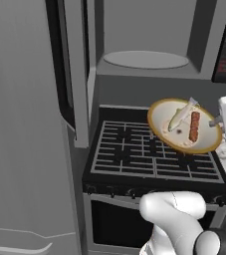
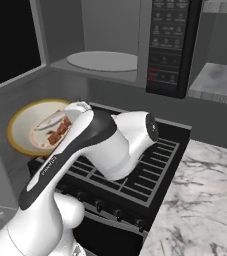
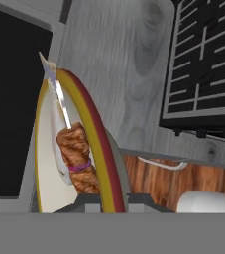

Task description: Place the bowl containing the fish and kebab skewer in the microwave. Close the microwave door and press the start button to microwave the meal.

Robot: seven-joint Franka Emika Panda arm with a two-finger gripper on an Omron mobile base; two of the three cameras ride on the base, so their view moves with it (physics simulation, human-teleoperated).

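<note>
On the far left the microwave door stands swung open, its dark glass edge-on beside the grey cavity. To its right, inside the microwave, the round pale turntable lies bare, up and away from the hand. Lower down the bowl hangs in the air over the black stove, tipped toward me, with the fish and the kebab skewer lying side by side in it. Just right of the bowl, the gripper pinches its rim, the jaws narrow on the edge. In the hand view the rim runs up between the fingertips.
</note>
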